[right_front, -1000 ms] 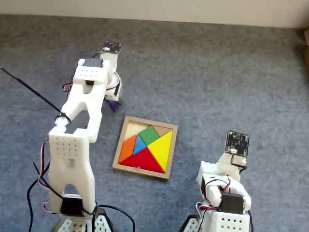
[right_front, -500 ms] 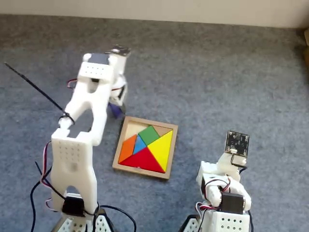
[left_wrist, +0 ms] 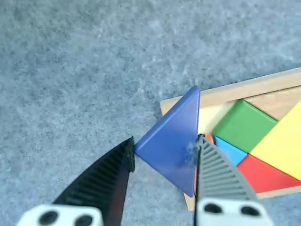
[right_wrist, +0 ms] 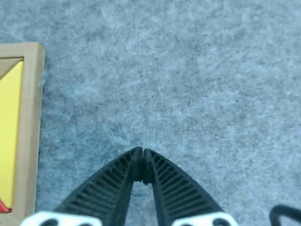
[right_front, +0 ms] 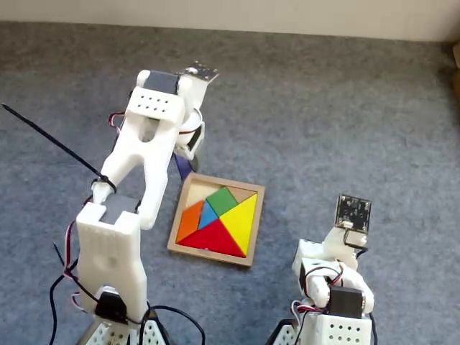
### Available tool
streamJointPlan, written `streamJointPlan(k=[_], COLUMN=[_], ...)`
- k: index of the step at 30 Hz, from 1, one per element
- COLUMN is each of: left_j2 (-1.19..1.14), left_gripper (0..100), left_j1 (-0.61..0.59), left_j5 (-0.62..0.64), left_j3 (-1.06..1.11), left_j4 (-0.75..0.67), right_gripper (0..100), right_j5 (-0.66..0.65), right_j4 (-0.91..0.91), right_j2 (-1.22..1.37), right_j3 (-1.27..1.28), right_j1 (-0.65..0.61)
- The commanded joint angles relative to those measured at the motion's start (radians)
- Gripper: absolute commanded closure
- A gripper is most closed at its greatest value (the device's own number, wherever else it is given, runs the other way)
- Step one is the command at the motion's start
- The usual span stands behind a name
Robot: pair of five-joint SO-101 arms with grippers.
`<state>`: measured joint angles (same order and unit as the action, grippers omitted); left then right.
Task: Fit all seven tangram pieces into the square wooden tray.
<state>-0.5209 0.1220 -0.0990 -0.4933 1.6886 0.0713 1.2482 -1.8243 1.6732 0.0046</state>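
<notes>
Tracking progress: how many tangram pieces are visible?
7. Six lie in the square wooden tray: orange piece, light-blue piece, green square, yellow triangle, red triangle, tan triangle. The dark-blue triangle is in the left hand by the tray's corner.

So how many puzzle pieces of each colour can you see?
orange piece: 1
light blue piece: 1
green piece: 1
yellow piece: 1
red piece: 1
tan piece: 1
dark blue piece, held in the left hand: 1
Total: 7
</notes>
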Motion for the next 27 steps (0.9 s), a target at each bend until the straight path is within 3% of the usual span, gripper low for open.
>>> streamJointPlan(k=[1, 5, 12, 17, 27], left_j2=[0.12, 0.22, 0.389, 0.475, 0.576], left_gripper=[87, 87, 87, 87, 86], left_j1=[0.047, 0.097, 0.124, 0.125, 0.124], left_j5=[-0.063, -0.078, -0.081, -0.184, -0.187], left_j3=[0.05, 0.197, 0.573, 0.782, 0.897], left_j4=[0.008, -0.034, -0.325, -0.477, -0.554], right_gripper=[98.2, 98.2, 98.2, 98.2, 98.2], right_j5=[-0.008, -0.008, -0.008, -0.008, -0.008], right_j4=[0.002, 0.002, 0.002, 0.002, 0.002], right_j2=[-0.028, -0.028, -0.028, -0.028, -0.028], right_j3=[0.156, 0.156, 0.156, 0.156, 0.156], right_j1=[0.019, 0.019, 0.019, 0.019, 0.019])
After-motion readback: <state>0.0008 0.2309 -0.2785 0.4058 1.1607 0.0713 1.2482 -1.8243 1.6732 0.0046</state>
